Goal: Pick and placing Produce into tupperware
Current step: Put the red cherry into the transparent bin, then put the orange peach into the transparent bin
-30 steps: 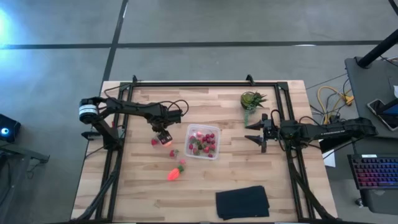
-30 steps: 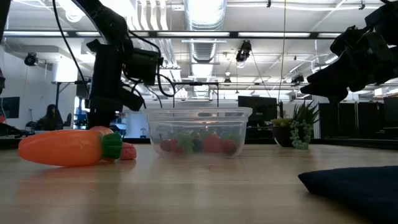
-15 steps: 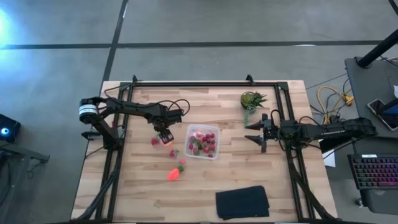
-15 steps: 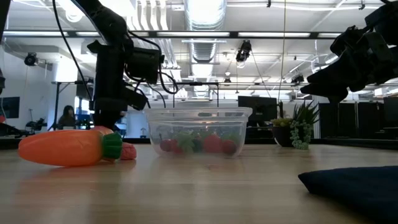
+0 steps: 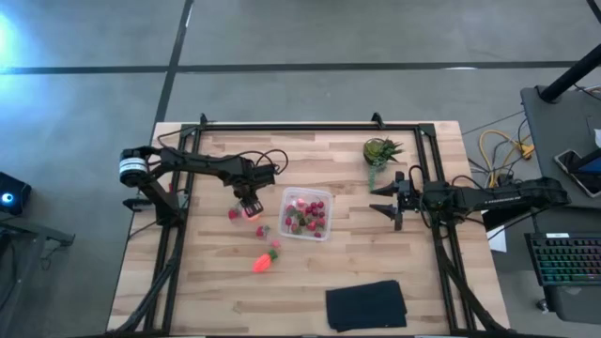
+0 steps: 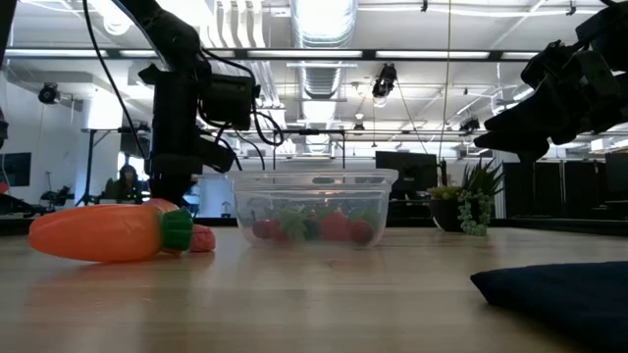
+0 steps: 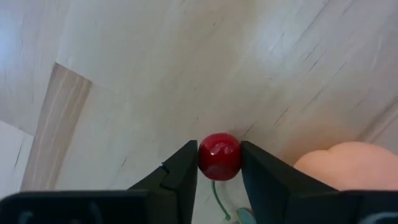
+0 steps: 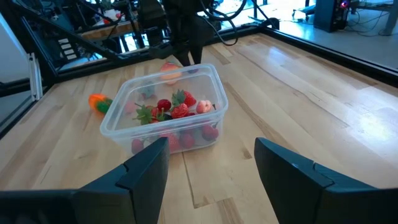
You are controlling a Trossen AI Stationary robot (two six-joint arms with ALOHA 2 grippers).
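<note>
The left gripper (image 7: 219,163) pinches a small glossy red cherry (image 7: 219,155) between its two dark fingers (image 7: 180,171), just over the wooden table (image 7: 155,74). A thin green stem trails below the cherry, and its lower end is cut off by the picture's edge. A pink-orange round fruit (image 7: 348,165) lies just beside the gripper, only partly in view. In the high view the left gripper (image 5: 248,207) sits just left of the tupperware (image 5: 307,213), and the cherry itself is too small to make out there.

The tupperware (image 8: 165,109) is clear and holds several red berries with green tops. An orange carrot-like piece (image 6: 98,233) lies on the table near the container; in the low view it hides most of the pink fruit behind it. A few loose berries (image 5: 234,214) lie on the table to the left of the container.

The right gripper (image 8: 211,165) hangs well apart from the container, its fingers spread and holding nothing. A spiky green potted plant (image 5: 379,150) stands near it. A black folded cloth (image 5: 366,305) lies at the table's near edge. A person (image 6: 126,182) shows dimly in the room behind the table. No writing can be read anywhere.
</note>
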